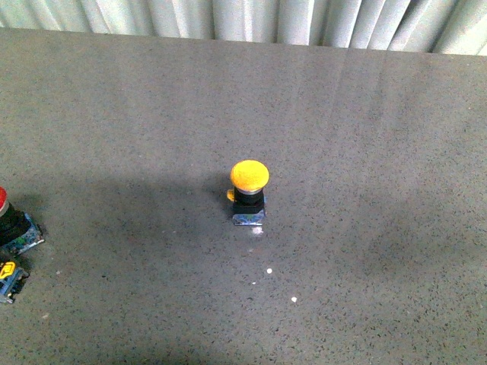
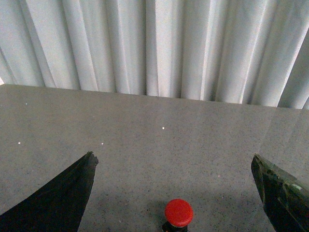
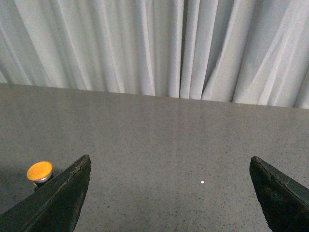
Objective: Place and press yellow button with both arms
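Observation:
The yellow button (image 1: 249, 195) stands upright in the middle of the grey table, yellow-orange cap on a black collar and silvery-blue base. It also shows in the right wrist view (image 3: 39, 171), beyond one finger. No arm shows in the front view. My left gripper (image 2: 175, 166) is open and empty, its jaws wide apart above the table. My right gripper (image 3: 170, 166) is open and empty, with bare table between its jaws.
A red-capped button on a black body (image 1: 9, 219) stands at the table's left edge; it shows between the left gripper's jaws (image 2: 178, 213). A tiny blue part with a yellow bit (image 1: 7, 277) lies beside it. White curtains (image 1: 243, 19) hang behind the table's far edge.

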`<state>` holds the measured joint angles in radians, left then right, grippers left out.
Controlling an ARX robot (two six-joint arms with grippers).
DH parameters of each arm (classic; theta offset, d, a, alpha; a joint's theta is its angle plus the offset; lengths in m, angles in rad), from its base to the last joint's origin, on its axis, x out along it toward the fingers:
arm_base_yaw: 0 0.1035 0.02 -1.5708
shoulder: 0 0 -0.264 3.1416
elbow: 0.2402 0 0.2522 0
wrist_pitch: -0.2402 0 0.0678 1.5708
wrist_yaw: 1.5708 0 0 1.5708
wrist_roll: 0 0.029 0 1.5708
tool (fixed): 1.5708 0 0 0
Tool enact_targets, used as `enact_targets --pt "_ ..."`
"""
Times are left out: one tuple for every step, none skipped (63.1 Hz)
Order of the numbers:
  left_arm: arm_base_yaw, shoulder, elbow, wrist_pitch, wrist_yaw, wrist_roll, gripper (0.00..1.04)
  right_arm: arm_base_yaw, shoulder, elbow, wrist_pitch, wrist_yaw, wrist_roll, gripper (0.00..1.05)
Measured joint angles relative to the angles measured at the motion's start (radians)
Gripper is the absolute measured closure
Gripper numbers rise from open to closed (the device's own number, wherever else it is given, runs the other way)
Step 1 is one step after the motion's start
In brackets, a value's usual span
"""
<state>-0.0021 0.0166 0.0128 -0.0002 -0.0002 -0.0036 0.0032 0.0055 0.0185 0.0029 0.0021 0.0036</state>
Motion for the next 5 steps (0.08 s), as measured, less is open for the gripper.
enact_targets --pt "0.0 0.0 0.0 0.0 0.0 0.0 0.09 0.0 0.0 0.0 0.0 0.0 0.0 0.09" --pt "0.0 0.0 0.0 0.0 0.0 0.0 0.09 0.0 0.0 0.0 0.0 0.0 0.0 0.09" --pt "0.0 0.0 0.0 0.0 0.0 0.0 0.09 0.0 0.0 0.0 0.0 0.0 0.0 0.09" --pt "0.0 0.0 0.0 0.0 0.0 0.0 0.09 0.0 0.0 0.0 0.0 0.0 0.0 0.09" --pt "0.0 0.0 0.0 0.0 0.0 0.0 0.09 0.0 0.0 0.0 0.0 0.0 0.0 0.09"
